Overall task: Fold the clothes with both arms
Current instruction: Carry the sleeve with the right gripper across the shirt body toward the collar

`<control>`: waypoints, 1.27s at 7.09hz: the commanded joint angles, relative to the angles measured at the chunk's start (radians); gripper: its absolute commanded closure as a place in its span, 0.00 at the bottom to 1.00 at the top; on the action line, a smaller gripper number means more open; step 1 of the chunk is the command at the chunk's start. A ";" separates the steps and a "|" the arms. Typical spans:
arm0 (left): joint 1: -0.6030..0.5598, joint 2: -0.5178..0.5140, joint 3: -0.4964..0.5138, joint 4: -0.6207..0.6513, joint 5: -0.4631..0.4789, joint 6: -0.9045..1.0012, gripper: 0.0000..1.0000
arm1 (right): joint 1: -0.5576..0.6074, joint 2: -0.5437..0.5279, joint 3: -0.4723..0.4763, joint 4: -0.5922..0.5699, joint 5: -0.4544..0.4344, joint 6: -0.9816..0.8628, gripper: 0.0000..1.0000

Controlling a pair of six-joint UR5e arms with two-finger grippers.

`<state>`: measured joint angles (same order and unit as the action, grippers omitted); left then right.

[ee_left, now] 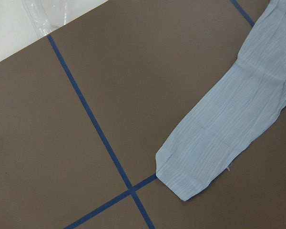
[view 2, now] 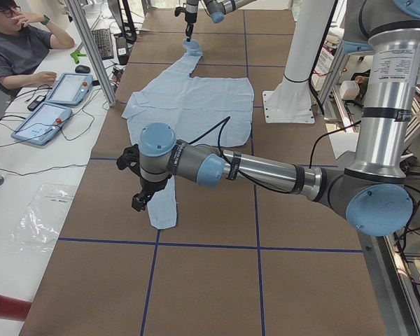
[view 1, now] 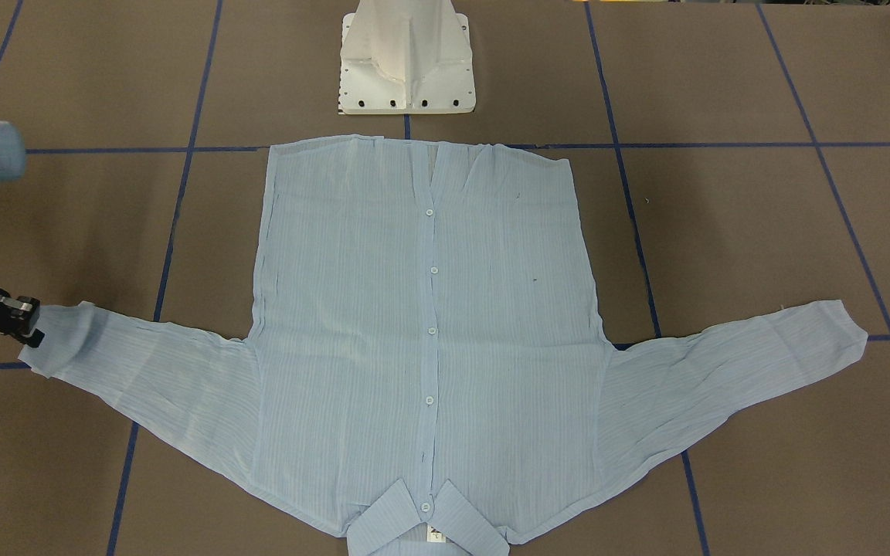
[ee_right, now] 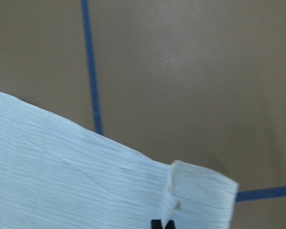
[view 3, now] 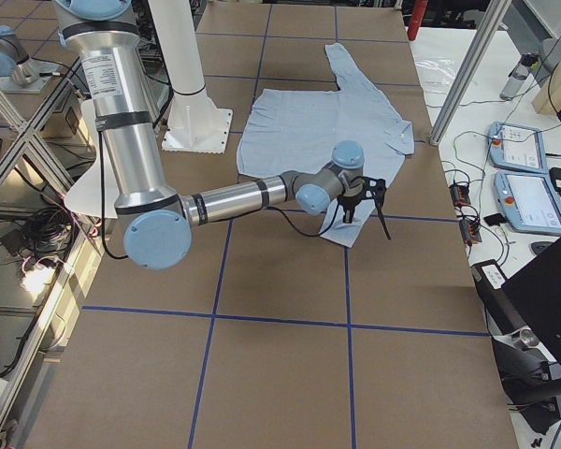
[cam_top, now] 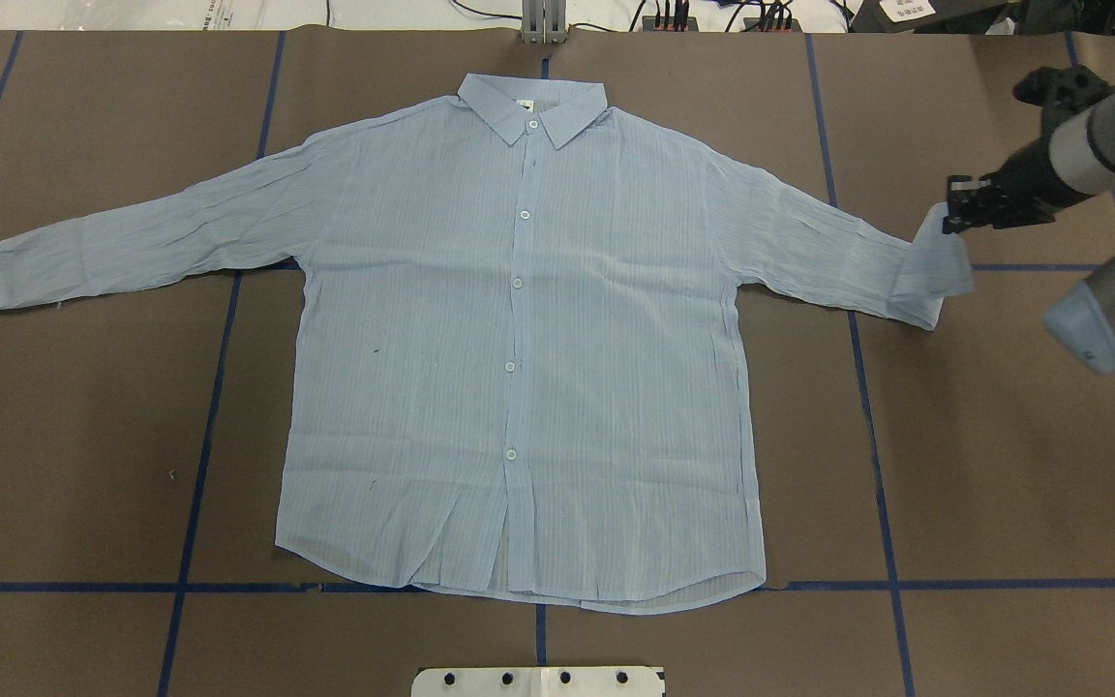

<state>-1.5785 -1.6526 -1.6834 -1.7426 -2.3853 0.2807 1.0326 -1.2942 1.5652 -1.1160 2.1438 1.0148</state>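
The light blue striped shirt (cam_top: 519, 339) lies flat and buttoned on the brown table, collar away from the robot, both sleeves spread out. My right gripper (cam_top: 951, 215) is shut on the cuff (cam_top: 935, 271) of the sleeve on my right and lifts it slightly off the table; it also shows in the front view (view 1: 26, 323) and the right wrist view (ee_right: 162, 224). My left gripper (view 2: 141, 201) hovers well above the other sleeve's cuff (ee_left: 190, 167). It shows only in the left exterior view, so I cannot tell whether it is open or shut.
The white pedestal base (view 1: 406, 69) stands at the shirt's hem side. Blue tape lines (cam_top: 219, 387) grid the table. Beyond the collar side, a side table holds tablets (view 2: 45, 119), and an operator (view 2: 17, 42) sits there.
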 commanded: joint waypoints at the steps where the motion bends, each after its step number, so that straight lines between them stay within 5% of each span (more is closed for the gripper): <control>1: 0.000 0.004 0.001 -0.001 0.000 0.000 0.00 | -0.152 0.229 -0.007 -0.179 -0.154 0.152 1.00; 3: 0.000 0.005 0.001 0.000 0.000 0.000 0.00 | -0.216 0.379 -0.063 -0.182 -0.224 0.151 1.00; 7: 0.000 0.011 0.002 0.000 0.000 0.000 0.00 | -0.370 0.723 -0.400 -0.021 -0.399 0.183 1.00; 9: -0.001 0.011 0.004 0.000 0.000 0.000 0.00 | -0.436 0.821 -0.480 -0.004 -0.464 0.183 1.00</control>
<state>-1.5787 -1.6417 -1.6808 -1.7426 -2.3853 0.2807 0.6381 -0.5368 1.1444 -1.1368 1.7213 1.1985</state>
